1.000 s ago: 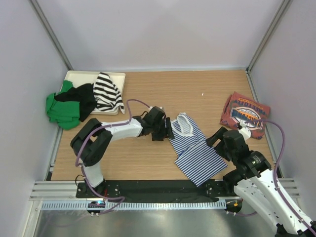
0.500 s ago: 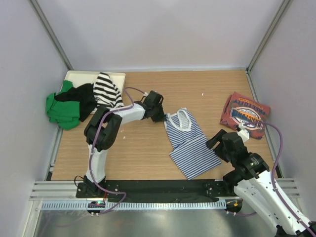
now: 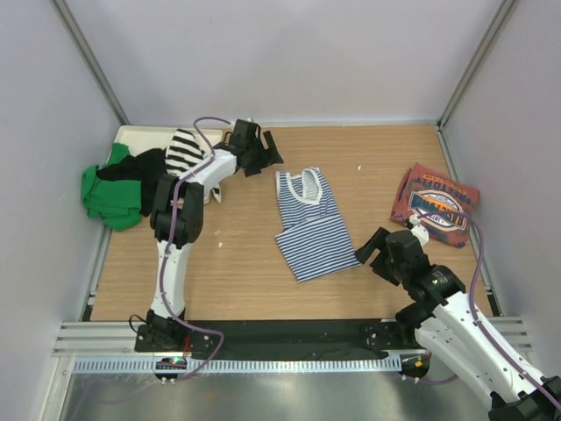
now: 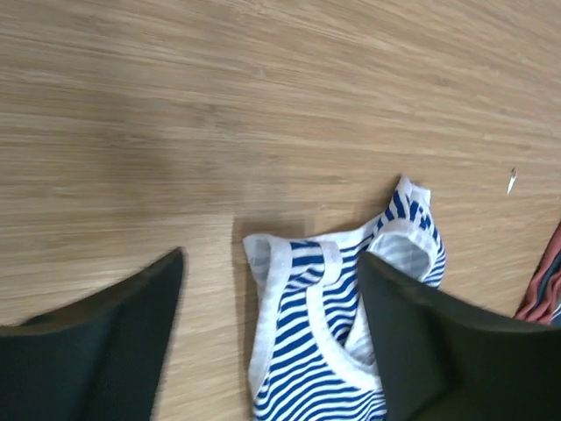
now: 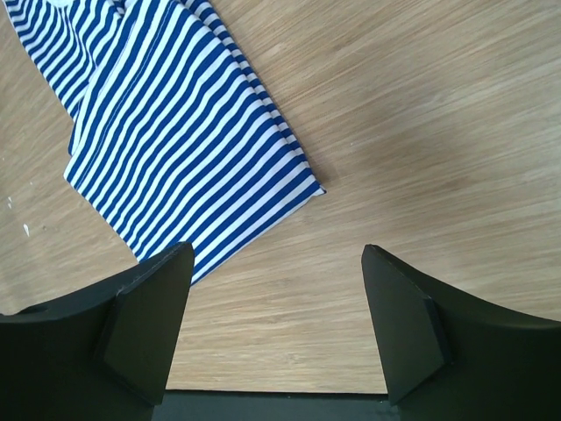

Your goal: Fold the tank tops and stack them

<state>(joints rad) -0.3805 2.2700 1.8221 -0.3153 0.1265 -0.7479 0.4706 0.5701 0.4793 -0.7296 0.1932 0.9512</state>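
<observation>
The navy-and-white striped tank top [image 3: 308,226] lies flat mid-table, neck toward the back. My left gripper [image 3: 263,158] is open and empty just behind and left of its straps. In the left wrist view the neckline [image 4: 324,316] shows between the open fingers [image 4: 131,333]. My right gripper [image 3: 375,252] is open and empty beside the top's near right hem corner [image 5: 175,132]. Its fingers [image 5: 412,324] are over bare wood. The brick-red tank top [image 3: 436,202] with a round logo lies folded at the right.
A white tray [image 3: 206,136] at the back left holds a black-and-white striped top [image 3: 188,162]. Black cloth [image 3: 140,174] and green cloth [image 3: 105,195] spill over its near left side. Grey walls close the table on three sides. A black rail [image 3: 289,338] runs along the near edge.
The striped top has slid toward the back left and turned straighter. My left gripper moved back-left past its straps and is open. My right gripper shifted slightly left along the hem.
</observation>
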